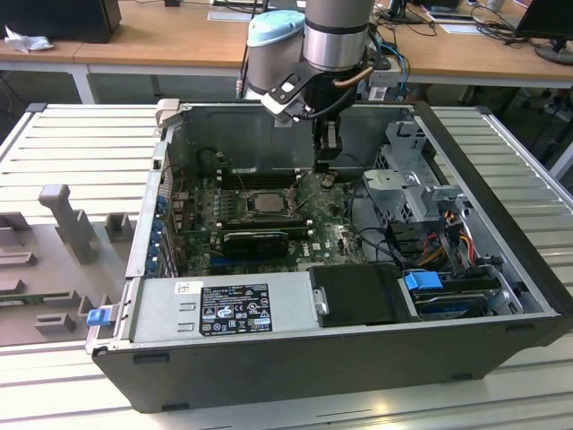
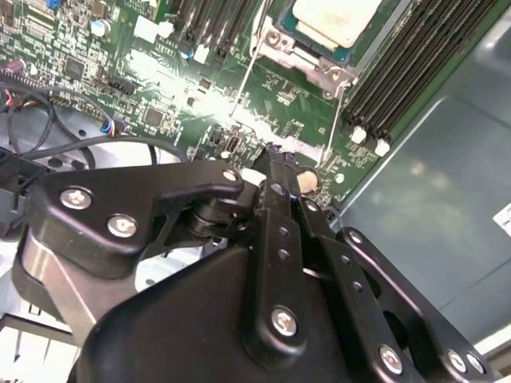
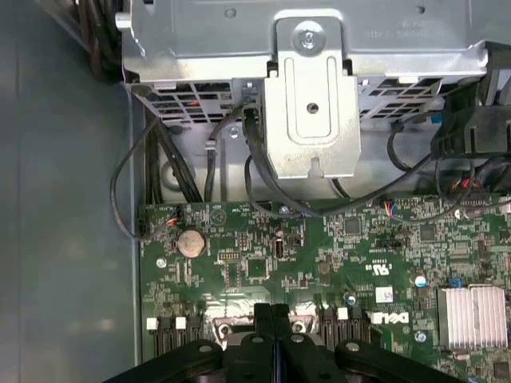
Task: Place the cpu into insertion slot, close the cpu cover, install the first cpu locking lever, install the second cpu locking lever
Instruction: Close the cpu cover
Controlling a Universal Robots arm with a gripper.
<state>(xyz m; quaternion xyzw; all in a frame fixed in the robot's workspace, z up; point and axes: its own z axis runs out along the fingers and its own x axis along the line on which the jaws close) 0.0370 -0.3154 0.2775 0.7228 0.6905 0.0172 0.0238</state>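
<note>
The cpu (image 1: pixel 266 202) lies flat in the insertion slot (image 1: pixel 243 215) near the middle of the green motherboard, its silvery top (image 2: pixel 335 17) showing. The cpu cover (image 2: pixel 310 57) lies down around it as a metal frame. Thin wire levers stick up and out from the socket (image 2: pixel 254 76) (image 2: pixel 345 94); they are not latched. My gripper (image 1: pixel 324 166) hangs low over the board, just to the exterior view's right of the socket. Its black fingers (image 3: pixel 271 311) are pressed together, shut on nothing. The tips (image 2: pixel 273 155) sit close to a lever's end (image 2: pixel 297 146).
A silver drive cage (image 3: pixel 311 120) with black cables (image 3: pixel 160 159) stands beyond the board's edge. A coin battery (image 3: pixel 190 242) lies near the gripper. Long black memory slots (image 2: pixel 415 72) flank the socket. A black graphics card (image 1: pixel 255 240) and the power supply (image 1: pixel 224 305) lie toward the case front.
</note>
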